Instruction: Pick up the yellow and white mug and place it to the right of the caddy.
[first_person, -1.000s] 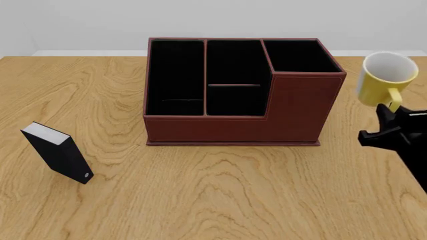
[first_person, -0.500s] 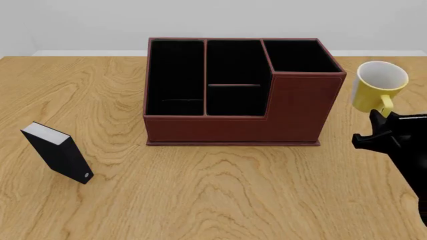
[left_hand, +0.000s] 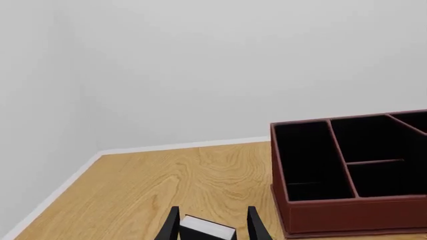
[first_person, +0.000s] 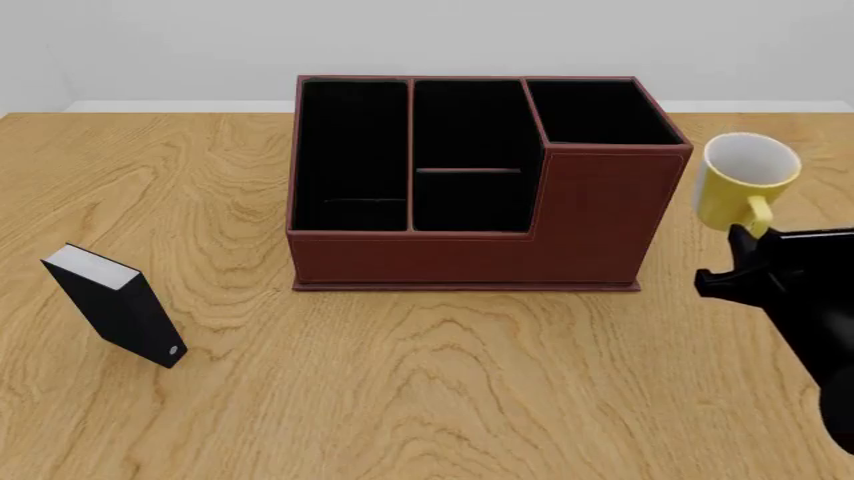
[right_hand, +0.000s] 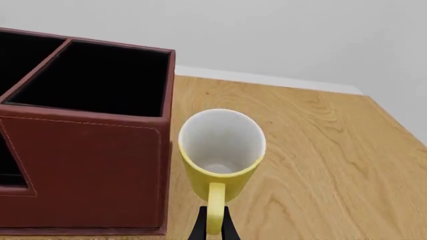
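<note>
The yellow and white mug (first_person: 742, 184) hangs tilted just right of the caddy (first_person: 454, 258), its white inside facing up. My right gripper (first_person: 747, 240) is shut on the mug's yellow loop handle (first_person: 759, 212). In the right wrist view the mug (right_hand: 221, 150) sits close beside the caddy's tall corner wall (right_hand: 87, 165), and the gripper (right_hand: 213, 226) pinches the handle (right_hand: 215, 207). I cannot tell whether the mug's base touches the table. The left wrist view shows my left gripper (left_hand: 213, 227) open, far from the caddy (left_hand: 347, 216).
A small black slab-like box (first_person: 118, 305) stands tilted on the wooden table (first_person: 427, 400) at the left; its top (left_hand: 208, 229) shows between the left fingers, well beyond them. A white wall closes the table's far edge.
My right gripper has lowered the mug and carried it a little leftward, closer to the caddy's right wall. The caddy and the black box have not moved.
</note>
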